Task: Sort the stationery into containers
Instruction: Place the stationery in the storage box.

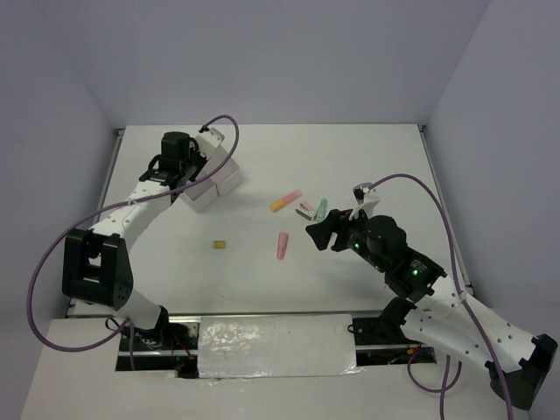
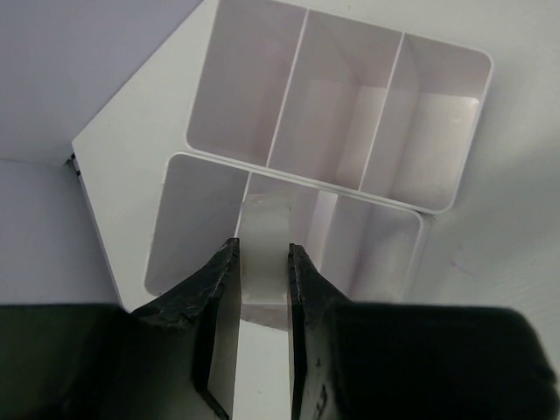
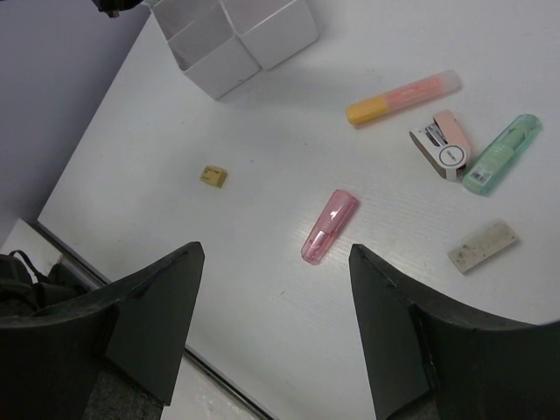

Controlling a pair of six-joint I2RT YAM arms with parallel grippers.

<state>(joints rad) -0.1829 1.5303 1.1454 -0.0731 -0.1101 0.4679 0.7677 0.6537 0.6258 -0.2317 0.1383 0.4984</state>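
Three pale lilac walls [image 1: 280,52] close in a matte white table [image 1: 175,280].

Top view: the left arm [image 1: 131,206] reaches to the containers [image 1: 226,182] at upper left of the table. The right arm [image 1: 437,289] comes in from lower right. Loose at centre lie an orange marker [image 1: 285,200], a green marker [image 1: 321,208] and a pink marker [image 1: 283,244]. A tan eraser [image 1: 220,244] sits apart to their left. A crinkled whitish sheet [image 1: 276,346] lies along the bottom edge, between the bases.

Left wrist view: the left gripper [image 2: 262,249] points down over the containers. Its jaws stand a narrow slot apart with a white strip between them; whether they grip it cannot be told.

Right wrist view: the right gripper [image 3: 273,254] hangs above the table, jaws wide apart and holding nothing. The pink marker lies just beyond the gap. A grey eraser [image 3: 482,246] lies at right. A small pink-and-white item [image 3: 442,144] sits just beside the green marker. The containers are at upper left.
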